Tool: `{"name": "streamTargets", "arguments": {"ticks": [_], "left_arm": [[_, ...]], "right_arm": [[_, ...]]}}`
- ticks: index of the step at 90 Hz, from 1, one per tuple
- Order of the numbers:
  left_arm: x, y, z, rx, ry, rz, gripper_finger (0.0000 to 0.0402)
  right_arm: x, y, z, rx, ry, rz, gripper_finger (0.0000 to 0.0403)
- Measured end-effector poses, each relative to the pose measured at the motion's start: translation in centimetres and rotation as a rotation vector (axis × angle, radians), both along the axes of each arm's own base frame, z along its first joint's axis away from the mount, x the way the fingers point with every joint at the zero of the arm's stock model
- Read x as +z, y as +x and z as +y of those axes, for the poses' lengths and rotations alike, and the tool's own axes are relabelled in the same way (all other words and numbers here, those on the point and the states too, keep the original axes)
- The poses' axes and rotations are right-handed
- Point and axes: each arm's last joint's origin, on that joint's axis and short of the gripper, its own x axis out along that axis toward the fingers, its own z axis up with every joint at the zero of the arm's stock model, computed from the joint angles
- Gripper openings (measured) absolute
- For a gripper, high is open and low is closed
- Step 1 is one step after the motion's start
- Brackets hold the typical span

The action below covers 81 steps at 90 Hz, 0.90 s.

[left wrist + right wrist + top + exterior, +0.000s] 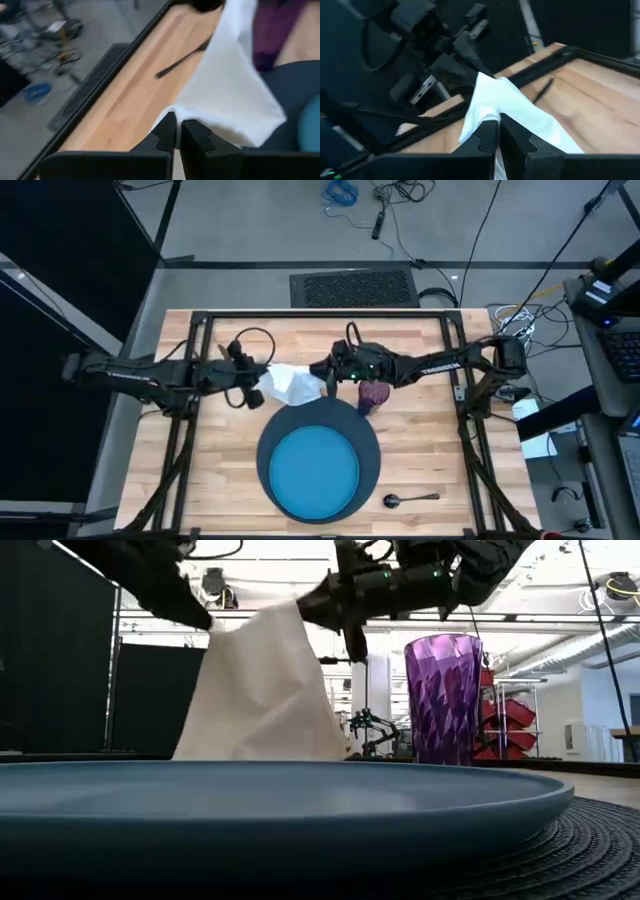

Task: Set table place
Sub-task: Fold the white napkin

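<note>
I see the left gripper (pixel 256 393) and right gripper (pixel 328 376) each pinching one edge of the white napkin (pixel 292 384), lifted (draped between them) above the table (pixel 420 470), just beyond the blue plate (pixel 316 472).

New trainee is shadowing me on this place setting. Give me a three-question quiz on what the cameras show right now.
1. True or false: both grippers grip the white napkin.
2. Where does the spoon lie? A) on the blue plate B) on the table, right of the charger C) in the purple cup
3. Fill in: the purple cup stands under the ___ arm.

Key:
1. True: left gripper and right gripper each pinch an edge.
2. B
3. right
</note>
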Motion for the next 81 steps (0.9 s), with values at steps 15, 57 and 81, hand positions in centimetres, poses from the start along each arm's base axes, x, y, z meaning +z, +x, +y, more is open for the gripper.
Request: {"name": "streamTargets", "arguments": {"ticks": [15, 57, 81], "left_arm": [[0.0, -0.9, -1.4, -0.060, -0.050, 0.008, 0.0000], [1.6, -2.0, -5.5, -0.275, -0.152, -0.039, 0.0000], [1.4, -2.7, -5.4, -0.166, -0.107, 0.000, 0.0000]], "right_arm": [[0.4, 0.2, 2.0, 0.053, 0.006, -0.039, 0.0000], [4.2, 1.3, 7.8, 0.208, -0.012, -0.112, 0.0000], [3.7, 1.5, 7.2, 0.166, -0.031, -0.014, 0.0000]]}}
